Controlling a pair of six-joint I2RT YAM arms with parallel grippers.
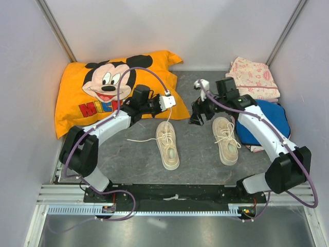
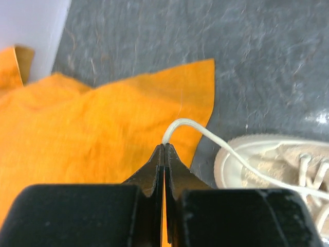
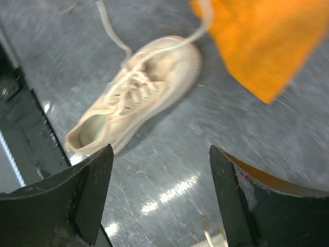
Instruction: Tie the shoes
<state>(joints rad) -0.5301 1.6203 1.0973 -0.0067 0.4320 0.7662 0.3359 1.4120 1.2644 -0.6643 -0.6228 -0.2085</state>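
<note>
Pinching the lace (image 2: 205,133) shut between the left fingers (image 2: 164,154), arm stretching forward over the orange pillow (image 2: 77,134); left shoe (image 2: 267,164) lying just on my side of the fingertips. Holding the right fingers (image 1: 198,116) spread wide on nothing, elbow bending, hovering above the tabletop (image 3: 169,128); right shoe (image 1: 226,140) just beside them.

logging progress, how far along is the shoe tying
Done: no knot shows on the left shoe; one lace lies loose on the table. In hand: the left tool pinches its other lace; the right tool is open, empty. Left: that whole knot, plus the right shoe, whose laces I can't judge.
</note>
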